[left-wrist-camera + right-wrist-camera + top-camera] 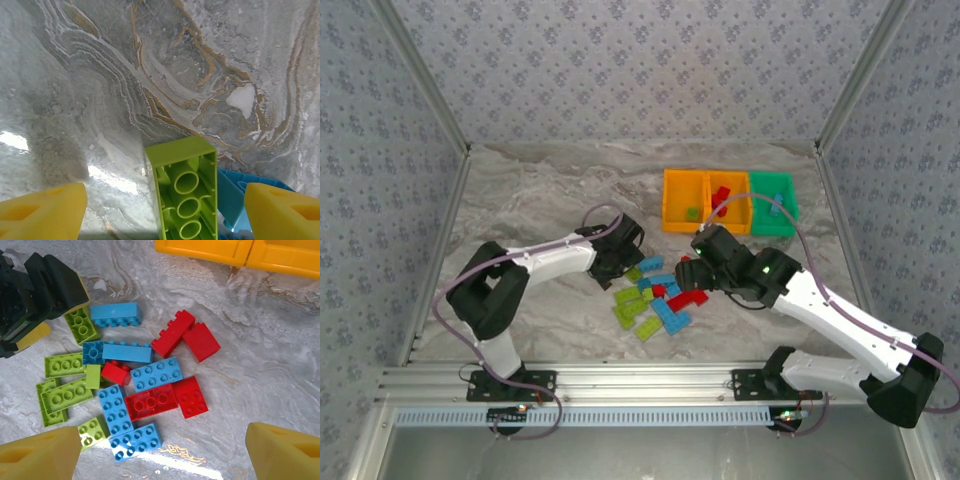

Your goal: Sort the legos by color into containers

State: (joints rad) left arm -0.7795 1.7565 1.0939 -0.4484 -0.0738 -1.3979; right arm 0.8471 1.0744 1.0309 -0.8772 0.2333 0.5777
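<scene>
Red, light blue and lime legos (656,296) lie in a loose pile at mid-table. My left gripper (620,262) is low at the pile's far left edge and open. An upside-down lime brick (185,190) lies between its yellow fingertips (42,212), touching neither, and a blue brick (231,196) sits just right of it. My right gripper (162,455) hangs open above the pile, over a red brick (151,404) and blue bricks (135,441). Behind the pile stand three bins in a row: orange (685,201), orange (729,190) and green (772,192).
The left orange bin holds a green brick (692,213), the middle one red bricks (721,200), the green bin a blue brick (777,205). In the right wrist view the left arm's black head (37,292) stands at the pile's upper left. Patterned walls enclose the table.
</scene>
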